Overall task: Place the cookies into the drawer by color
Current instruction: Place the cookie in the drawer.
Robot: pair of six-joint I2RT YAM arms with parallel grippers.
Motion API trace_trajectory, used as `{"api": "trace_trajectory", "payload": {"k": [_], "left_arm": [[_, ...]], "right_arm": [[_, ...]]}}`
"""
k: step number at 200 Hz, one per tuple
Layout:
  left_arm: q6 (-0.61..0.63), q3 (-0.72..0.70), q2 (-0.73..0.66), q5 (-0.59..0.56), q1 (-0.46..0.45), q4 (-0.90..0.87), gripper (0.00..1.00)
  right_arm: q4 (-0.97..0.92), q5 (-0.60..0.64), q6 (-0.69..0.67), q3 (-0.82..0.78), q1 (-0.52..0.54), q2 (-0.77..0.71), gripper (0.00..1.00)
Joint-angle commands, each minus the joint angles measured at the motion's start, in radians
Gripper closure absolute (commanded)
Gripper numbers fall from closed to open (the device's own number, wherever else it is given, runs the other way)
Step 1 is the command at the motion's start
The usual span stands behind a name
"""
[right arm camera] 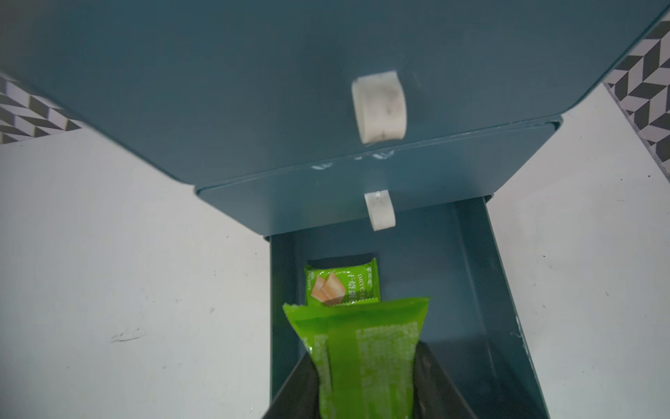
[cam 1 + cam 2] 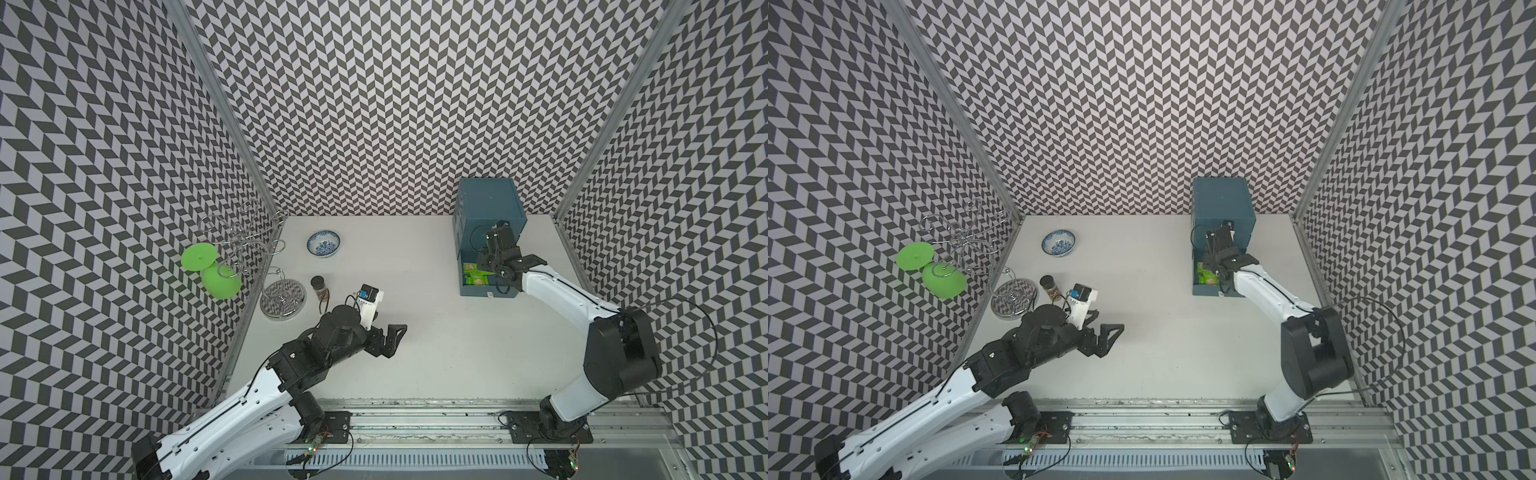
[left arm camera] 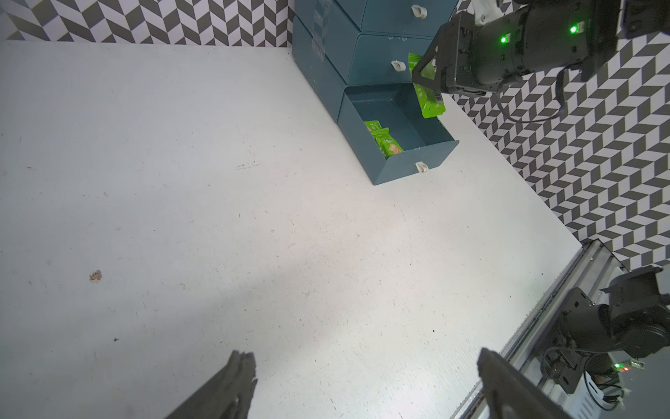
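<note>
The right gripper [image 1: 365, 352] was clenched on one green cookie packet [image 1: 377, 326], pinching its lower part so that the packet stood upright, just above the open bottom drawer [image 1: 471, 290] of a teal drawer cabinet [image 2: 488, 199] near the bench's far right corner. The packet's back faced the wrist camera: a glued centre seam with blocks of fine white print on either side, too small to read. Below it, on the drawer floor, lay another green packet [image 1: 342, 284], face up, showing a picture of two pale wafer biscuits. Running sideways beside the picture were Latin capitals beginning "DRYCA", along with Chinese characters that could not be made out. The left wrist view showed at least two green packets [image 3: 386, 143] lying together against one side wall of that drawer. The two drawers above were closed, each with a white knob [image 1: 379, 107], and faint white marks on the middle drawer's top edge were illegible. The left gripper [image 3: 362, 359] hung released, jaws spread wide, over bare bench [image 2: 415, 311] well apart from the cabinet. A brown spice jar [image 2: 320, 286] stood near it, its label unreadable.
</note>
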Motion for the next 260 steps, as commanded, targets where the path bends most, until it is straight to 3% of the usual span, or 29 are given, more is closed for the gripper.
{"api": "trace_trajectory", "payload": {"k": [1, 47, 107, 197, 260], "left_arm": [[0.011, -0.01, -0.02, 0.006, 0.005, 0.023, 0.0], [0.009, -0.011, -0.021, 0.003, 0.004, 0.023, 0.0], [0.011, -0.011, -0.017, 0.005, 0.005, 0.025, 0.0], [0.009, -0.012, -0.01, 0.006, 0.006, 0.03, 0.0], [0.01, -0.011, -0.01, 0.003, 0.005, 0.028, 0.0]], "right_arm": [[0.062, -0.044, -0.017, 0.041, -0.019, 0.064, 0.59], [0.027, -0.072, -0.027, 0.16, -0.024, 0.234, 0.59], [0.05, -0.092, -0.025, 0.15, -0.024, 0.327, 0.59], [0.127, -0.138, -0.003, -0.022, -0.023, 0.241, 0.59], [0.128, -0.151, -0.005, -0.007, -0.023, 0.286, 0.55]]}}
